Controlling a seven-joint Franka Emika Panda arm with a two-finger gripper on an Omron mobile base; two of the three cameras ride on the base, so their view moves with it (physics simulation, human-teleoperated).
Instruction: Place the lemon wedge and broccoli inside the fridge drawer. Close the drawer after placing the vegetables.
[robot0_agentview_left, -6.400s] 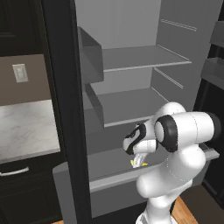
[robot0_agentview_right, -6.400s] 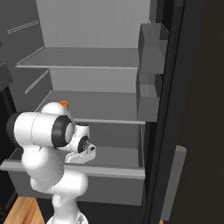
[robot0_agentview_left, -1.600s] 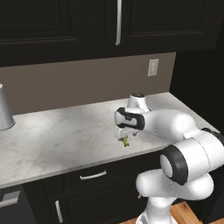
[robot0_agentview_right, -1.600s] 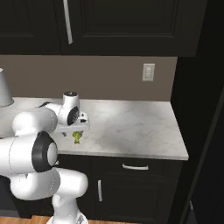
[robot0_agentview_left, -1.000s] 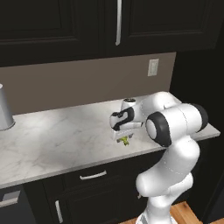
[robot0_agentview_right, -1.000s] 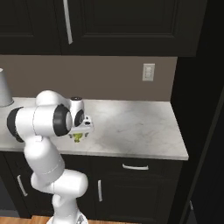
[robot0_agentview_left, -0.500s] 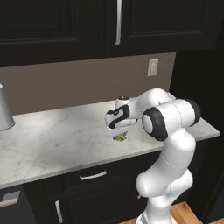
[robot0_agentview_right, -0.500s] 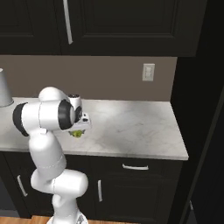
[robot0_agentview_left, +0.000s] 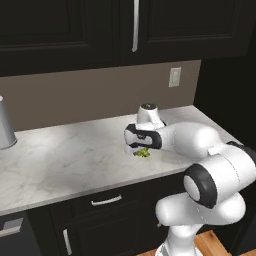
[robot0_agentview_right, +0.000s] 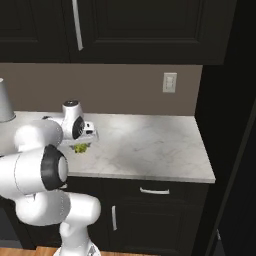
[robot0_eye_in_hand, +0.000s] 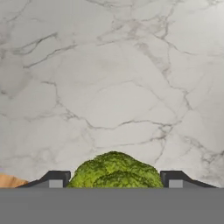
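white arm segments reach out from the base over the marble counter (robot0_agentview_left: 60, 160), and you can see the forearm running nearly level above the stone with the wrist turned so the hand points down at the surface. your gripper (robot0_agentview_left: 141, 151) sits low, just above the counter, well toward the front half of the slab and on the wall-outlet (robot0_agentview_left: 174, 77) side of it rather than the side with the grey cylinder (robot0_agentview_left: 5, 122).

look at the hand view: the two dark finger tips (robot0_eye_in_hand: 54, 178) stand one on each side of the broccoli (robot0_eye_in_hand: 114, 171), with its bumpy green head filling the gap between them. the jaws look drawn in against the floret's sides, but you cannot tell for certain from these pictures whether they press on it or only stand just beside it. in both base views the broccoli shows as a small green lump directly under the hand, touching or nearly touching the counter; whether it is lifted clear you cannot tell.

count what is on the counter: one broccoli floret, one grey cylinder at the far end away from the outlet, cut off by the frame edge. on the wall behind you have one outlet plate. above it hang dark upper cabinets with one long metal handle (robot0_agentview_left: 135, 26) visible. below the counter, one drawer pull (robot0_agentview_right: 154, 191) shows on the dark cabinet front beneath the outlet side in the right base view.
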